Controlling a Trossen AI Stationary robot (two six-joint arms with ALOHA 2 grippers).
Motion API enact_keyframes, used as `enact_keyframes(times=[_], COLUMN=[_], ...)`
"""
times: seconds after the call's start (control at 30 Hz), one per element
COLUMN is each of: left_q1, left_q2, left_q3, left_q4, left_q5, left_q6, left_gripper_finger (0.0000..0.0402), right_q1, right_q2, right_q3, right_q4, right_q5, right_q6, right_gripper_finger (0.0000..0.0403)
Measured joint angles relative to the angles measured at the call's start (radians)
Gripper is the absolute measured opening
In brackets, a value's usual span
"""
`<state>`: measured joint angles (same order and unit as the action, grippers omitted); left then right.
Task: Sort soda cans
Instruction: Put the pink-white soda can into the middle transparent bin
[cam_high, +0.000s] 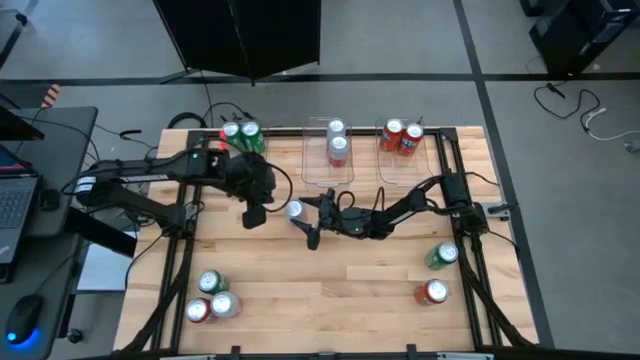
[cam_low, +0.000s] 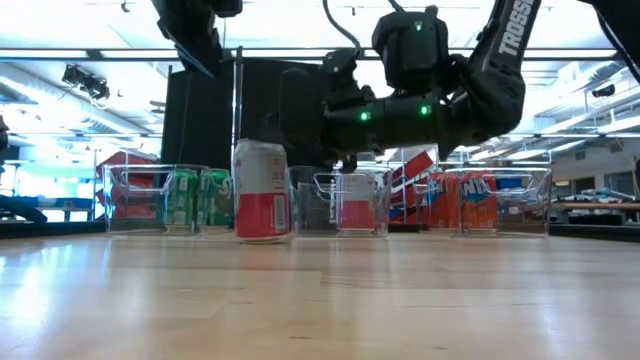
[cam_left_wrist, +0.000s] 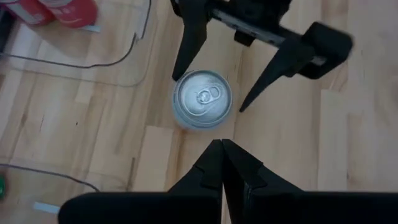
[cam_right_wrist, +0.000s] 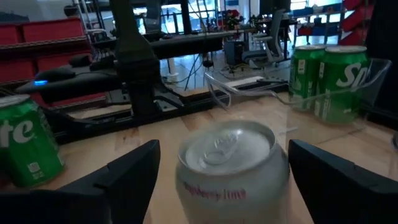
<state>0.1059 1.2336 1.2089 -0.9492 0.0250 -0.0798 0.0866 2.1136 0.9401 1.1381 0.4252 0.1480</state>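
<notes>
A silver-white soda can (cam_high: 296, 210) with a red lower half stands upright on its base mid-table, also seen in the low view (cam_low: 262, 190). My right gripper (cam_high: 306, 220) is open and reaches in level from the table's right. Its fingers (cam_right_wrist: 130, 177) stand on either side of the can (cam_right_wrist: 230, 171) with gaps showing. My left gripper (cam_left_wrist: 222, 149) is shut and empty, raised above the table just left of the can (cam_left_wrist: 202, 99).
Three clear bins line the far edge, holding green cans (cam_high: 242, 135), silver-white cans (cam_high: 337, 145) and red cans (cam_high: 402, 137). Loose cans stand near left (cam_high: 211, 295) and near right (cam_high: 438, 272). Bare wood lies in the near middle.
</notes>
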Motion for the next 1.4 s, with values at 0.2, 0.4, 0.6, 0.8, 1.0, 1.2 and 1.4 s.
enact_keyframes(times=[0.2,0.4,0.6,0.8,1.0,1.2,1.4], left_q1=[0.000,0.000,-0.023,-0.082,-0.118,-0.116,-0.091], left_q2=[0.059,0.100,0.108,0.141,0.210,0.292,0.360], left_q3=[0.057,0.142,0.170,0.162,0.162,0.161,0.161], left_q4=[-0.061,-0.126,-0.143,-0.144,-0.041,-0.040,-0.094], left_q5=[0.000,0.000,-0.001,-0.001,-0.076,-0.192,-0.170], left_q6=[-0.001,0.023,0.162,0.201,0.151,0.115,0.152], left_gripper_finger=[0.0008,0.0009,0.0021,0.0090,0.0194,0.0284,0.0309], right_q1=[0.022,0.055,0.116,0.201,0.266,0.296,0.298], right_q2=[-0.108,-0.258,-0.422,-0.540,-0.600,-0.604,-0.603], right_q3=[0.000,0.000,0.000,0.000,0.000,0.000,0.000], right_q4=[-0.148,-0.400,-0.714,-0.915,-1.012,-1.042,-1.066], right_q5=[0.000,-0.002,0.000,0.092,0.183,0.207,0.208], right_q6=[-0.028,-0.047,-0.041,-0.030,0.007,0.027,0.044], right_gripper_finger=[0.0338,0.0338,0.0336,0.0345,0.0349,0.0349,0.0348])
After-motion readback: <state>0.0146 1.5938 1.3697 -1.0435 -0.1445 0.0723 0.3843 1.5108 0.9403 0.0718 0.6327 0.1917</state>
